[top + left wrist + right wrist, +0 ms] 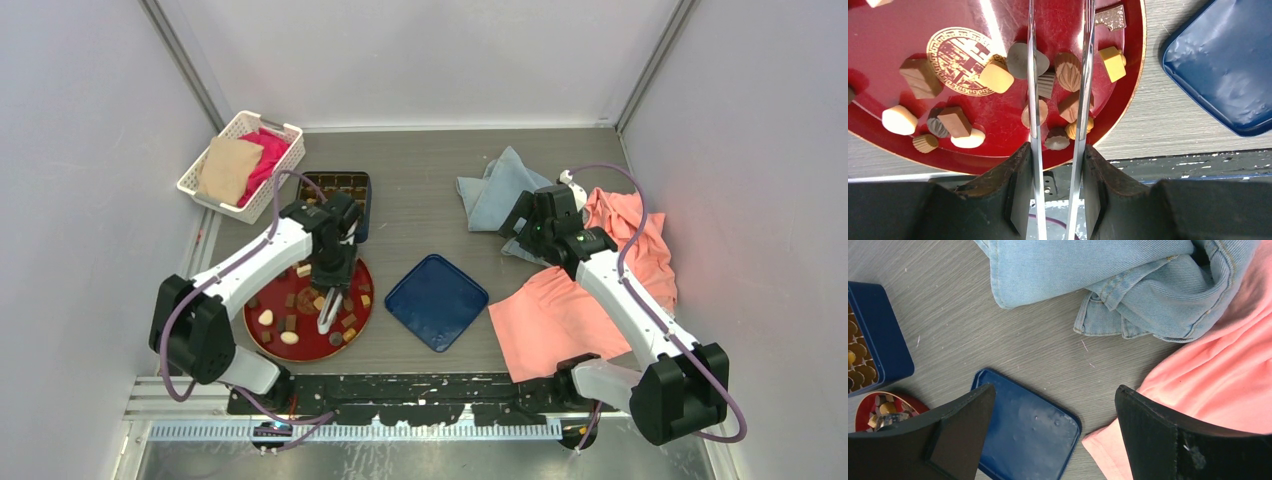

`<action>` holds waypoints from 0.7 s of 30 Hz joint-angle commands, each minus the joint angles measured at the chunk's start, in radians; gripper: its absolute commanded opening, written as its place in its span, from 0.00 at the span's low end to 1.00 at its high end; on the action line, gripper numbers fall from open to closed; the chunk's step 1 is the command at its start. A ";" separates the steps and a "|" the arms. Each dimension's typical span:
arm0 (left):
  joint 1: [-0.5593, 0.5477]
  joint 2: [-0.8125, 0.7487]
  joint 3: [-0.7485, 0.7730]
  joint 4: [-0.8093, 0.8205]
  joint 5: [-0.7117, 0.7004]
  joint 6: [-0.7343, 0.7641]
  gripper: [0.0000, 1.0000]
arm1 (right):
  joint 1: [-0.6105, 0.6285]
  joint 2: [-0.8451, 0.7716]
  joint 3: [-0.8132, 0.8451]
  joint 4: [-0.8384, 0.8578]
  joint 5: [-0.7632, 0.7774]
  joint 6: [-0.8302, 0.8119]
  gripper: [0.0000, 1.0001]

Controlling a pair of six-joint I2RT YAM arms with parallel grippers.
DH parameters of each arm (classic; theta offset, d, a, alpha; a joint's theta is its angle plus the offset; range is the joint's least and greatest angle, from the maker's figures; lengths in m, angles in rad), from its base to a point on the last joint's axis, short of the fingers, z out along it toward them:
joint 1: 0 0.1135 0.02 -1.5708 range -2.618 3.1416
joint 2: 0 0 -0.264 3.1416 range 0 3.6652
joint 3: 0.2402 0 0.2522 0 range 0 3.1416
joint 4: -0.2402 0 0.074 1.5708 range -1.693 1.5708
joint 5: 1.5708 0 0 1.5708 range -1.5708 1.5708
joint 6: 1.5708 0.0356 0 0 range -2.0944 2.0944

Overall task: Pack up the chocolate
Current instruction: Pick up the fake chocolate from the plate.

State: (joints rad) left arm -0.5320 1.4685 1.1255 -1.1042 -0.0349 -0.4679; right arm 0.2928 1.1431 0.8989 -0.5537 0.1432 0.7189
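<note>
the chocolate pieces (996, 76) lie scattered over the round red plate (893, 35) on the left arm's side: brown, tan and cream ones, with a knot of them bunched toward the rim that faces the blue lid (437, 300). the metal tongs (1031, 75) reach into that knot, one blade either side of a ridged brown piece and a shell-patterned one. i'd say the tool is there because the pieces are too small and crowded for thick robot fingers. the left gripper (1058, 170) pinches the tongs from both sides, pressing the blades part way together. whether a piece is caught yet, i can't tell. just behind the plate sits the blue compartment tin (340, 185), close enough for a short carry. the lid lies flat on the table (973, 330) between the arms, likely set aside until the tin is full. the right gripper (1052, 395) hangs off to the right of the lid with its fingers spread wide and holding nothing, beside crumpled jeans (1128, 280) and a pink cloth (1218, 375).
</note>
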 commanded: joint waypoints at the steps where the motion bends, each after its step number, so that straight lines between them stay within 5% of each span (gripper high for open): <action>1: -0.003 -0.062 0.075 -0.059 -0.058 0.015 0.18 | 0.006 -0.021 0.015 0.021 -0.002 0.009 0.95; 9: 0.030 -0.088 0.107 -0.117 -0.090 0.036 0.18 | 0.005 -0.030 0.003 0.020 0.007 0.008 0.95; 21: 0.255 -0.128 0.173 -0.106 -0.045 0.101 0.20 | 0.006 -0.035 0.004 0.018 -0.001 0.005 0.95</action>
State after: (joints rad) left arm -0.3405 1.3483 1.2415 -1.2034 -0.0959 -0.4149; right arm 0.2928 1.1431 0.8974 -0.5541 0.1436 0.7185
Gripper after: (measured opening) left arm 0.375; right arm 0.949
